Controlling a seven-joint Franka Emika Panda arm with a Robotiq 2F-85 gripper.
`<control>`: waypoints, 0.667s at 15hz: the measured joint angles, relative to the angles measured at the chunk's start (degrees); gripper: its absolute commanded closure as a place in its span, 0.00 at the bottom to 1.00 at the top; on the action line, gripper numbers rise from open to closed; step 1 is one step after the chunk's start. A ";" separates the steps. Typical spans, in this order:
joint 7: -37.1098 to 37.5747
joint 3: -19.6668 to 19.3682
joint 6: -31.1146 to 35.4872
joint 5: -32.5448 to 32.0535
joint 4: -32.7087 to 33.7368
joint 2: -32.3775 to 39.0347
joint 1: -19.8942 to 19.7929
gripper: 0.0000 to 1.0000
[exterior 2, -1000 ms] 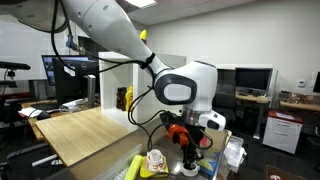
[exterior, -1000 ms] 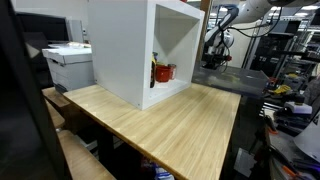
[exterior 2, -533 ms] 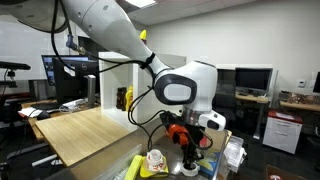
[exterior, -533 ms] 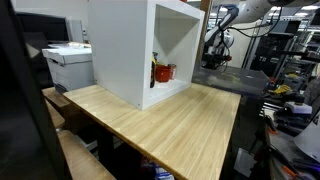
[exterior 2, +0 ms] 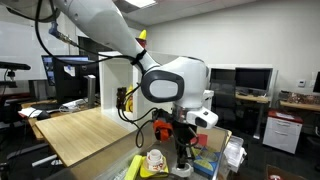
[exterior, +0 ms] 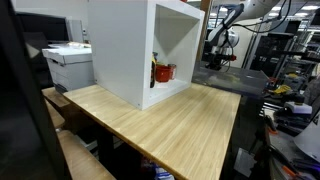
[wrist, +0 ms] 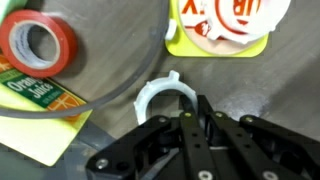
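Note:
In the wrist view my gripper (wrist: 194,108) is shut, its two black fingers pinching the right rim of a white plastic ring (wrist: 160,92) that lies on a grey surface. A thin grey cable (wrist: 105,92) curves past the ring's left side. A red tape roll (wrist: 35,47) sits at the upper left, over a green and yellow packet (wrist: 42,102). In an exterior view the gripper (exterior 2: 182,160) points down over a cluttered stand beside the wooden table (exterior 2: 80,128). Far back in an exterior view the gripper (exterior: 214,58) is small and its jaws are unclear.
A white open cabinet (exterior: 150,45) stands on the wooden table (exterior: 170,125) with red items (exterior: 163,72) inside. A cup on a yellow-green pad (wrist: 225,25) lies just beyond the ring. A drawer cabinet and office desks with monitors (exterior 2: 255,78) surround the area.
The arm's wrist and gripper have shifted to the left in an exterior view. The jaws have stayed shut.

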 measured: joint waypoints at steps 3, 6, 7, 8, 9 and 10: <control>3.98 -2.27 4.81 -0.52 -7.56 -5.45 2.72 0.97; 7.65 -4.68 8.97 -2.68 -14.94 -10.98 5.26 0.97; 8.92 -5.63 10.09 -3.92 -17.38 -12.88 6.15 0.97; 10.71 -7.09 11.48 -6.22 -20.80 -15.63 7.35 0.97; 12.35 -8.49 12.68 -8.87 -23.58 -17.98 8.41 0.97; 14.40 -10.06 13.74 -12.08 -26.29 -20.32 9.46 0.97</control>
